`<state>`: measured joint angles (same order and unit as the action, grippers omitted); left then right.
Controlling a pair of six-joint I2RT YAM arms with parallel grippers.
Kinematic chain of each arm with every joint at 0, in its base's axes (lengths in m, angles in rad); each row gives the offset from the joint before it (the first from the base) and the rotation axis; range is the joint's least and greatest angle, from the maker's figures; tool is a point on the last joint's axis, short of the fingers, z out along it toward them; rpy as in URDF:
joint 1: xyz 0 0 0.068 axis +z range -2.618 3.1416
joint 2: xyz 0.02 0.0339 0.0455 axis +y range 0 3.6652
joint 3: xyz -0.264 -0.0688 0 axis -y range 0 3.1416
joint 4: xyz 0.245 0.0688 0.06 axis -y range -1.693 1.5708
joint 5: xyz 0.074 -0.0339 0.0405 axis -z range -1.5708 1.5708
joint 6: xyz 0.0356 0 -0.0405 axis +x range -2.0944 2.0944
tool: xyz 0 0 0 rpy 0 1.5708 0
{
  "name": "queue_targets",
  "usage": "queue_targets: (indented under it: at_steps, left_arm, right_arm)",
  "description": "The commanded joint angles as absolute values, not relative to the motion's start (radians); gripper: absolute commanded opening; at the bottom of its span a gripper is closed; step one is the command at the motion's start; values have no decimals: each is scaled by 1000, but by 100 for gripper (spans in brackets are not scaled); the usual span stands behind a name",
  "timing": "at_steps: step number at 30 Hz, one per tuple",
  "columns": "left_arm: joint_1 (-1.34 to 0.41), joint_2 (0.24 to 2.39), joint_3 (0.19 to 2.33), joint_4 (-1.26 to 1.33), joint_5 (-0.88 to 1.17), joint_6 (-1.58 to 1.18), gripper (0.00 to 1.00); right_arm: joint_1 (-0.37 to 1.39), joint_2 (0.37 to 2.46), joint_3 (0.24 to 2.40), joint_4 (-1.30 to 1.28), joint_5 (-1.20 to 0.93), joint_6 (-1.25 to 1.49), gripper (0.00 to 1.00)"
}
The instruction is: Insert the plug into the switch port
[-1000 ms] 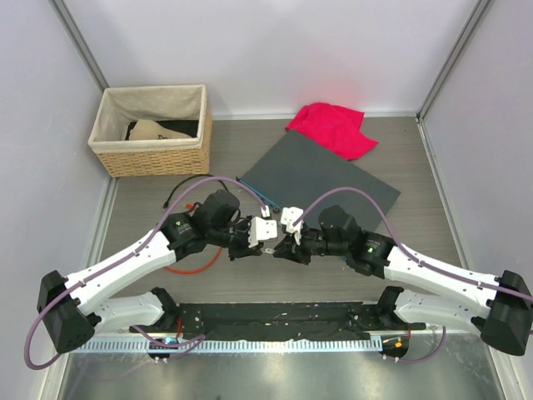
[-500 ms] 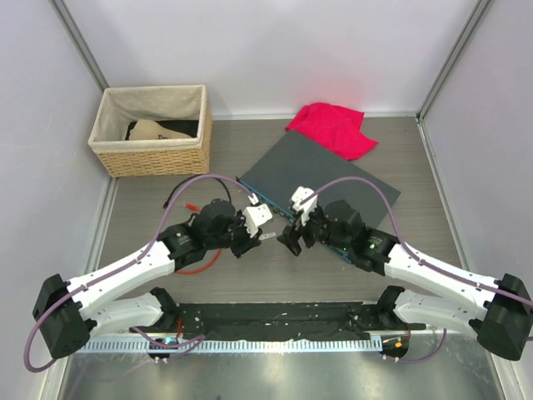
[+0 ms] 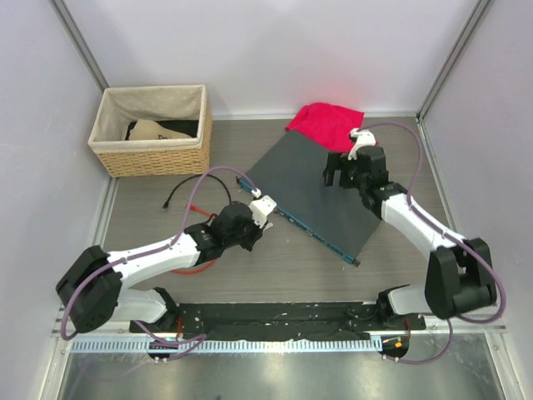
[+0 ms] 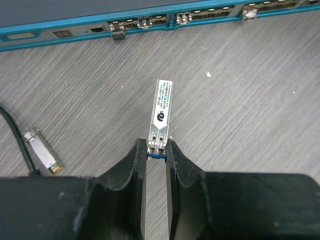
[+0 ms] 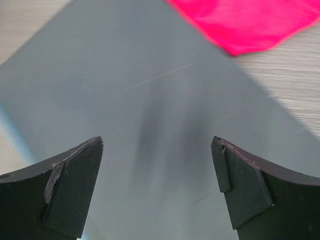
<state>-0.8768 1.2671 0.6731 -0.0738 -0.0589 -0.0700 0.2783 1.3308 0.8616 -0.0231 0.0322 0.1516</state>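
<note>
The plug (image 4: 161, 112), a slim silver module with a printed label, sticks out ahead of my left gripper (image 4: 156, 151), which is shut on its rear end. It hangs over the wood table, pointing at the switch's teal front face (image 4: 75, 27); a clear gap separates its tip from the row of switch ports (image 4: 145, 22). In the top view my left gripper (image 3: 263, 213) sits just in front of the dark grey switch box (image 3: 321, 187). My right gripper (image 3: 336, 177) hovers open over the box's far part, with nothing between its fingers (image 5: 75, 170).
A second silver module (image 4: 42, 150) beside a black cable (image 4: 15, 135) lies on the table left of the plug. A red cloth (image 3: 333, 127) lies at the box's far corner. A woven basket (image 3: 154, 129) stands at the back left. A red cable (image 3: 187, 267) loops under the left arm.
My right gripper opened, let go of the plug and swung away to the far right, over the box. My left arm moved lower with the plug still in its jaws.
</note>
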Motion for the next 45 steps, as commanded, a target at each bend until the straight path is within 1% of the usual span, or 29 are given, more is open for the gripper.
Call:
queue_targets:
  at_steps: [1, 3, 8, 10, 15, 20, 24, 29, 35, 39, 45]
  left_arm:
    - [-882, 1330, 687, 83, -97, -110, 0]
    - [-888, 1379, 707, 90, -126, -112, 0]
    - [-900, 1462, 724, 158, -181, -126, 0]
    - [-903, 1494, 732, 184, -199, -130, 0]
    - [-919, 1567, 759, 222, -230, -126, 0]
    - [-942, 1638, 788, 275, -279, -144, 0]
    - [-948, 1674, 819, 259, -302, -149, 0]
    - [-963, 1671, 819, 276, -304, -184, 0]
    - [-966, 1680, 804, 313, -377, -225, 0]
    - [-965, 1674, 784, 370, -353, -236, 0]
    - [-965, 1678, 781, 367, -360, -241, 0]
  right_arm:
    - [172, 1454, 956, 14, 12, 201, 99]
    - [123, 1500, 980, 32, 14, 207, 99]
    - [26, 1656, 1047, 81, -139, 212, 99]
    - [-17, 1698, 1075, 83, -161, 210, 99]
    - [-54, 1767, 1129, 86, -212, 196, 99]
    - [-69, 1807, 1146, 104, -228, 181, 99]
    - [-84, 1832, 1131, 158, -256, 193, 99]
    - [-95, 1851, 1123, 181, -305, 210, 98]
    - [-95, 1862, 1109, 209, -337, 222, 97]
    - [-95, 1867, 1103, 218, -347, 224, 96]
    - [-95, 1870, 1101, 222, -357, 227, 96]
